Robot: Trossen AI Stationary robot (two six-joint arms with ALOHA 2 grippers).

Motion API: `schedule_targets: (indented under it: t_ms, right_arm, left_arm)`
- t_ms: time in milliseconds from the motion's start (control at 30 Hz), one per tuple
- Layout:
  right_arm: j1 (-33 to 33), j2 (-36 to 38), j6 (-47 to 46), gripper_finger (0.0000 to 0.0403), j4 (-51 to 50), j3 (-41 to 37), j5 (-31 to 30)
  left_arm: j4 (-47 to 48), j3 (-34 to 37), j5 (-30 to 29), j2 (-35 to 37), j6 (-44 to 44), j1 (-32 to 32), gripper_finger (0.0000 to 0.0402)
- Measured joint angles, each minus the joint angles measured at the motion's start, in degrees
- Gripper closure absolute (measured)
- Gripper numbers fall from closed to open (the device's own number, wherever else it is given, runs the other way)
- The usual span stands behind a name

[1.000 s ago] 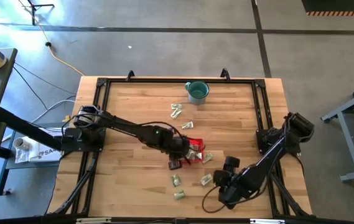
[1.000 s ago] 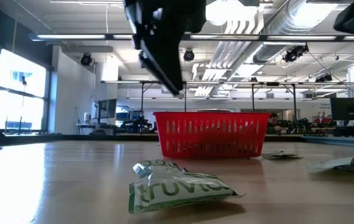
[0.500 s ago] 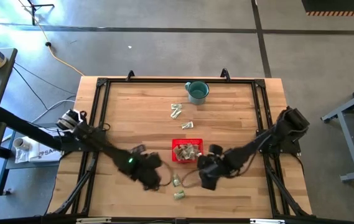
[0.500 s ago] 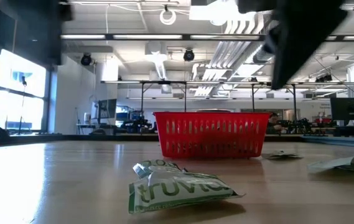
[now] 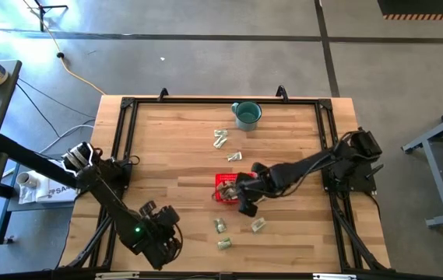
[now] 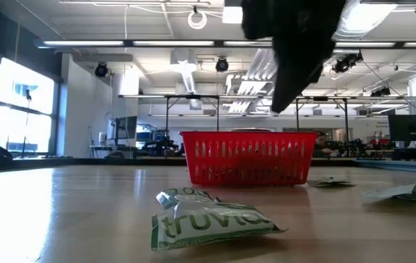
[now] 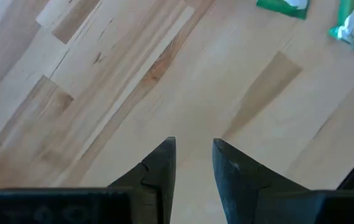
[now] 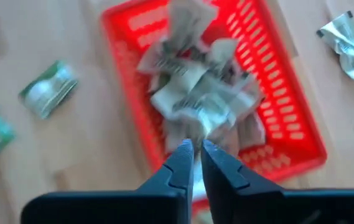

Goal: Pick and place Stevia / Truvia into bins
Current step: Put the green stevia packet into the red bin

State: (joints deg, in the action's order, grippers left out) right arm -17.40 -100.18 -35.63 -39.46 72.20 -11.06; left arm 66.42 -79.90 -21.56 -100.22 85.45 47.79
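Since the earlier frames the right end effector has swung in from the near right of the worktop to hang over the small square red plastic basket with perforated mesh sides, and its fingers have drawn together: they now stand nearly touching and hold nothing. The left end effector has pulled back toward the near left corner of the pale wood-plank worktop; its fingers are slightly parted over bare planks, empty.

The basket sits mid-table, heaped with crumpled pale paper sweetener packets with green print. More flat packets lie loose: three near the front edge, just in front of the basket, and a few farther back toward a round teal mug. In the low view a creased packet lies in front of the basket's ribbed wall. A black metal frame edges the worktop.
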Motion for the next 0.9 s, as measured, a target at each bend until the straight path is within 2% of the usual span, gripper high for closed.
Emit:
schedule_targets:
  t_ms: [167,267,400,600,700,800,900]
  right_arm:
    - [-4.09,3.32,2.16,0.04,-10.52,0.04,-2.17]
    - [-6.78,4.42,2.37,0.0388,-17.95,0.04,-1.61]
    - [-8.49,3.89,2.89,0.0323,-19.31,-0.01,0.56]
    - [-7.73,2.33,9.43,0.0191,-15.03,0.02,-2.87]
    - [-7.28,0.49,12.98,0.0138,-15.1,0.02,-2.35]
    - [-7.27,-2.18,16.14,0.0105,-14.84,0.02,-2.38]
    - [-7.27,-4.71,16.13,0.0093,-14.48,0.02,-1.92]
  left_arm:
    - [-0.23,0.0,-0.24,0.0,0.37,-0.06,0.0262]
    - [-0.33,0.08,-1.43,0.0,0.27,-0.13,0.0261]
    - [-0.29,1.0,-2.21,0.0,0.23,-0.17,0.0261]
    - [-0.39,1.38,-0.61,-0.02,0.3,-0.17,0.0261]
    - [0.2,1.38,-0.64,-0.02,-1.82,-0.15,0.0261]
    - [0.02,1.38,-0.64,-0.04,-4.26,-0.17,0.0261]
    - [0.36,1.61,-0.59,-0.03,-5.31,-0.15,0.0261]
